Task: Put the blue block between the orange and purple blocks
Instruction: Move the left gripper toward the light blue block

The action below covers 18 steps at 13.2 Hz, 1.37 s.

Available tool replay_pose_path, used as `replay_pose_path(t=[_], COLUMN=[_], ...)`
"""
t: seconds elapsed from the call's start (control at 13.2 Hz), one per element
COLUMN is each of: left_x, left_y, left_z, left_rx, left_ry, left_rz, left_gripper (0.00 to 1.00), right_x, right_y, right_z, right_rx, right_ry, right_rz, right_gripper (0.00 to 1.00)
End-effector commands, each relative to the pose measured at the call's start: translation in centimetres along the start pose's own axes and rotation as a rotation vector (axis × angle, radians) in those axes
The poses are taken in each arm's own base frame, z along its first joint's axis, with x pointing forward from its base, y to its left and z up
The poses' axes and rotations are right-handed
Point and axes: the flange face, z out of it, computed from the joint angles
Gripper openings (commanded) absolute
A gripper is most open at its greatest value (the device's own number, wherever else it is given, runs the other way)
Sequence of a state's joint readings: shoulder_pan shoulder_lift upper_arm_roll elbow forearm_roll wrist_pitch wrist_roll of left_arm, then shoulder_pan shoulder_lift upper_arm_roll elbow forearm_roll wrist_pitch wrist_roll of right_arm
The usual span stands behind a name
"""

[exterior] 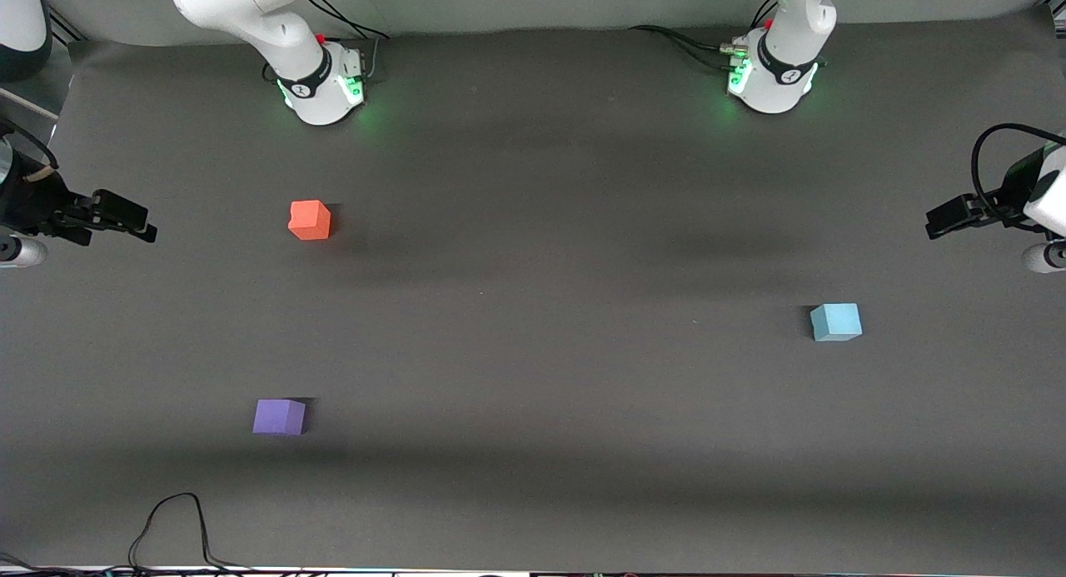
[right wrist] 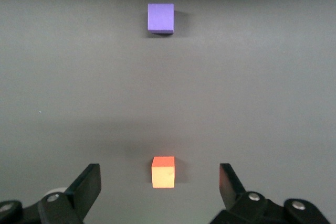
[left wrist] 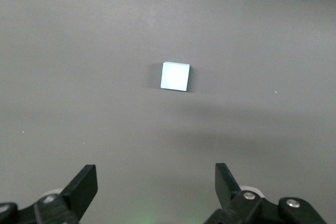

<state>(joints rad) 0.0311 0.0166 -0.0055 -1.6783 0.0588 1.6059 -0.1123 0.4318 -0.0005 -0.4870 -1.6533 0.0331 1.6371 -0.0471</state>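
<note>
On the table (exterior: 533, 494) sits the blue block (exterior: 836, 321), well apart from the orange block (exterior: 310, 220) and purple block (exterior: 279, 416); my left gripper (left wrist: 156, 184) and right gripper (right wrist: 160, 184) hang spread, empty.

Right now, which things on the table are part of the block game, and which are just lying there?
Part of the job:
blue block
orange block
purple block
left gripper, open, over the table's left-arm end
right gripper, open, over the right-arm end

Just lying about:
black cable at the table edge nearest the front camera

Bare mat lies between orange block (exterior: 310, 220) and purple block (exterior: 279, 416) (well apart); blue block (exterior: 835, 321) stands alone.
</note>
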Motion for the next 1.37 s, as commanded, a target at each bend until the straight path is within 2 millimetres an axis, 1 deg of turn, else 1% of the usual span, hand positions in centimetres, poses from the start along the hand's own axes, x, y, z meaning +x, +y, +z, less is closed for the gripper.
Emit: replay_pose_path(t=[0.0, 0.23, 0.38, 0.53, 0.61, 0.68, 0.84, 0.91, 0.99, 1.06, 1.14, 1.22, 1.29], left_x=[0.2, 0.2, 0.1, 0.2, 0.3, 0.2, 0.1, -0.2, -0.6, -1.1, -1.2, -1.2, -1.2], left_y=[0.5, 0.2, 0.1, 0.3, 0.6, 0.8, 0.8, 0.8, 0.7, 0.3, -0.3, -0.8, -0.9], left_z=[-0.4, -0.5, -0.7, -0.8, -0.5, -0.2, 1.0, 1.2, 1.4, 1.0, 1.0, 1.5, 1.9], left_rx=[-0.004, -0.006, -0.005, -0.005, -0.004, -0.003, -0.005, -0.009, -0.008, -0.01, -0.012, -0.013, -0.014], left_ry=[-0.012, -0.013, -0.011, -0.008, -0.012, -0.019, -0.043, -0.053, -0.06, -0.058, -0.064, -0.074, -0.077], left_rz=[0.012, 0.0, 0.008, 0.012, 0.015, 0.02, 0.02, 0.019, 0.021, 0.041, 0.069, 0.079, 0.092], left_gripper=[1.0, 1.0, 1.0, 1.0, 1.0, 1.0, 1.0, 1.0, 1.0, 1.0, 1.0, 1.0, 1.0], right_x=[-0.2, -0.4, -0.5, -0.5, -0.5, -0.5, -0.6, -0.5, -0.5, -0.5, -0.3, -0.3, -0.3], right_y=[-0.2, 2.3, 1.8, 2.0, 1.5, 1.4, 1.3, 1.3, 1.1, 1.0, 1.0, 1.2, 1.3], right_z=[-0.8, -0.9, -0.7, -0.6, -0.8, -1.1, -1.3, -1.4, -1.2, -1.1, -0.9, -1.1, -1.1], right_rx=[-0.01, 0.006, 0.006, 0.007, 0.004, -0.001, 0.004, 0.007, 0.006, 0.006, 0.004, 0.003, 0.001], right_ry=[0.011, 0.013, -0.007, -0.011, -0.007, -0.002, 0.007, 0.009, 0.006, 0.003, 0.002, 0.008, 0.011], right_rz=[-0.028, 0.019, 0.01, 0.014, 0.006, 0.003, 0.001, 0.002, -0.003, -0.004, -0.001, 0.0, 0.002], right_gripper=[1.0, 1.0, 1.0, 1.0, 1.0, 1.0, 1.0, 1.0, 1.0, 1.0, 1.0, 1.0, 1.0])
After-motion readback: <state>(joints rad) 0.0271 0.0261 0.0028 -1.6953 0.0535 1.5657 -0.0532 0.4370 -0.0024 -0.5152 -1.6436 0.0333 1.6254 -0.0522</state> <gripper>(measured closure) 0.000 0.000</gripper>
